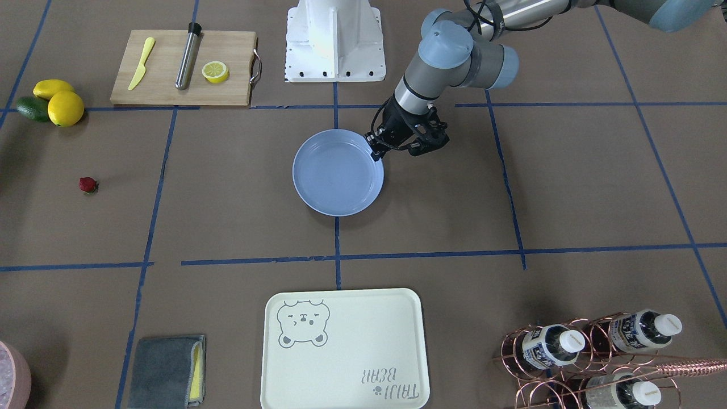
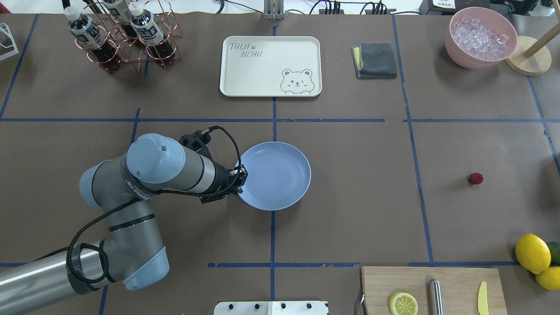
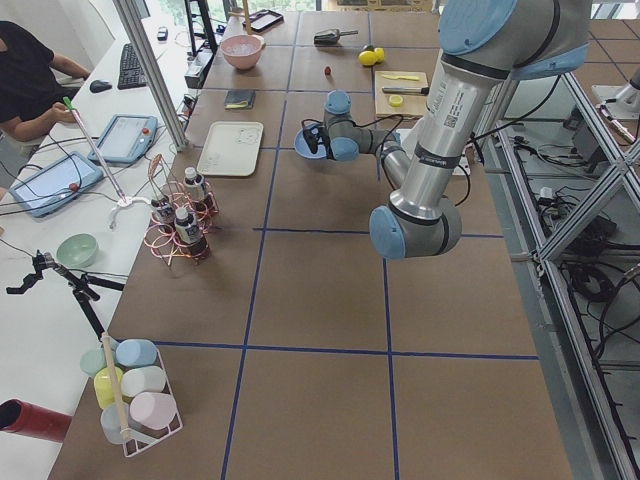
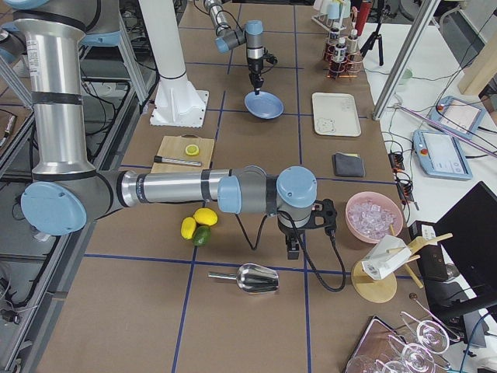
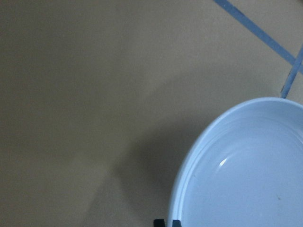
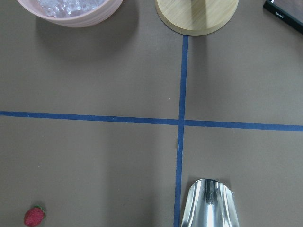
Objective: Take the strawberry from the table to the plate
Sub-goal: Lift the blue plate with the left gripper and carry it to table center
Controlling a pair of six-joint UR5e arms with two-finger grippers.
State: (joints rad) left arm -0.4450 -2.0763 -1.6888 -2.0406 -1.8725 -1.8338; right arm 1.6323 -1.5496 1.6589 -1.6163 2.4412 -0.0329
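Observation:
The strawberry (image 1: pixel 87 184) lies alone on the brown table (image 1: pixel 227 187), far to the robot's right of the plate; it also shows as the small red berry (image 2: pixel 476 178) from overhead and at the lower left of the right wrist view (image 6: pixel 34 215). The light-blue plate (image 2: pixel 280 175) is held just above mid-table with nothing in it. My left gripper (image 2: pixel 239 177) is at the plate's near-left rim (image 5: pixel 177 198), its tips close together, shut on the rim. My right gripper (image 4: pixel 292 250) hangs low beyond the lemons; I cannot tell its state.
A cutting board (image 2: pixel 431 288) holds a lemon half, a steel rod and a yellow knife. Lemons and a lime (image 2: pixel 536 256) lie beside it. A metal scoop (image 6: pixel 208 203), a pink bowl of ice (image 2: pixel 481 37), a grey cloth (image 2: pixel 376 59), a bear tray (image 2: pixel 271 65) and a bottle rack (image 2: pixel 122 39) stand around.

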